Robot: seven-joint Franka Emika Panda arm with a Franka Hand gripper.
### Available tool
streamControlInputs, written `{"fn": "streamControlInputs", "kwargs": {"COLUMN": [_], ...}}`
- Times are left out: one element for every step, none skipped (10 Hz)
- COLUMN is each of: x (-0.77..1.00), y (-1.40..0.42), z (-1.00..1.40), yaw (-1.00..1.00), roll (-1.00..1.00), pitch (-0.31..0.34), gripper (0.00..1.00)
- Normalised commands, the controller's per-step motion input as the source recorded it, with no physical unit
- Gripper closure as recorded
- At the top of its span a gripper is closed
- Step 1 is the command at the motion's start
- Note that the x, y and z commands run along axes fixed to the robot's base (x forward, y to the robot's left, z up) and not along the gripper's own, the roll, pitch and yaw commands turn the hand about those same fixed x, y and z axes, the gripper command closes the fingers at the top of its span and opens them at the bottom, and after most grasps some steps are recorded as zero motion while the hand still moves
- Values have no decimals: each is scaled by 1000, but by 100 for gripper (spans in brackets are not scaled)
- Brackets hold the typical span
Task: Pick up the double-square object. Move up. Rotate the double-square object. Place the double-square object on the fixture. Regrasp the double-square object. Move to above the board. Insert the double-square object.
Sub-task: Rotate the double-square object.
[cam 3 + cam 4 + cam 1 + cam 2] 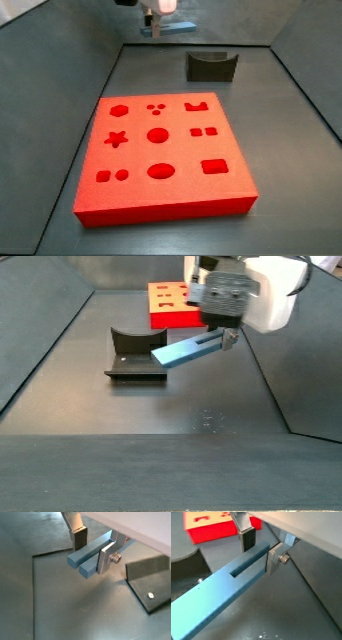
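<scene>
My gripper point(91, 554) is shut on the double-square object point(85, 558), a slim blue-grey bar with a slot along it point(218, 587). One finger's dark pad presses the bar's far side and the other silver finger point(105, 561) presses its near side. In a side view the bar point(187, 349) hangs tilted above the floor, beside the fixture point(134, 356), under the gripper point(225, 334). The dark notched fixture point(210, 66) stands behind the red board point(167, 155). The gripper point(158, 28) is high at the back there, the bar point(185, 24) plainly showing.
Grey sloping walls point(80, 60) enclose the dark floor on all sides. The fixture's base plate point(150, 592) lies close to the held bar. The board point(214, 527) shows behind the gripper point(260, 554). A floor seam point(50, 553) runs under the bar.
</scene>
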Motion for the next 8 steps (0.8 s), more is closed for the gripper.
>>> {"fn": "streamControlInputs", "kwargs": {"x": [38, 37, 37, 37, 37, 37, 37, 37], "y": [20, 21, 21, 21, 21, 21, 21, 21], "z": [-39, -39, -39, -39, -39, -39, -39, -39], "yaw": [-1000, -1000, -1000, -1000, -1000, -1000, -1000, -1000], "roll": [-3, -3, -3, -3, -3, -4, -4, -4], "pitch": [-5, -5, -5, -5, -5, -6, -6, -6], "gripper": [100, 100, 100, 100, 100, 100, 100, 100]}}
